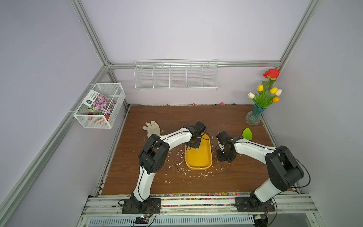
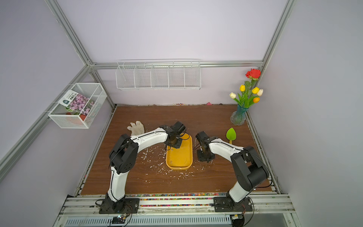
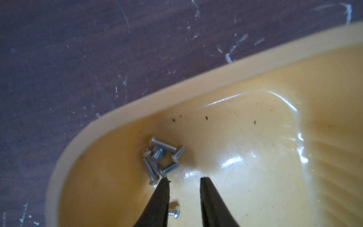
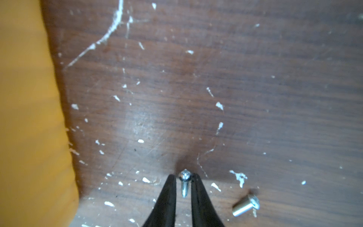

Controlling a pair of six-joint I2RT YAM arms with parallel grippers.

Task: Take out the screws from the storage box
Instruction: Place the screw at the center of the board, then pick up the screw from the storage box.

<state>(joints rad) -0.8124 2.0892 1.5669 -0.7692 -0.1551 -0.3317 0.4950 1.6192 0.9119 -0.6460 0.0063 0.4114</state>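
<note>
The yellow-orange storage box (image 1: 200,155) (image 2: 181,155) lies mid-table between the two arms. My left gripper (image 3: 184,178) hangs open inside the far end of the box (image 3: 255,157). Several silver screws (image 3: 161,159) lie heaped just beyond one fingertip (image 3: 164,188), and a single screw (image 3: 174,212) lies beside that finger. Another screw (image 1: 189,162) sits alone near the box's front end. My right gripper (image 4: 184,176) is low over the wood, right of the box wall (image 4: 29,118). Its jaws stand slightly apart around a small screw (image 4: 184,181). A further screw (image 4: 246,207) lies loose on the table nearby.
White flecks (image 1: 176,163) litter the wood around the box. A pale glove (image 1: 152,127) lies at the left, a green leaf-shaped tool (image 1: 247,134) at the right, a vase of flowers (image 1: 255,116) in the far right corner. Wire baskets (image 1: 176,75) (image 1: 100,106) hang on the walls.
</note>
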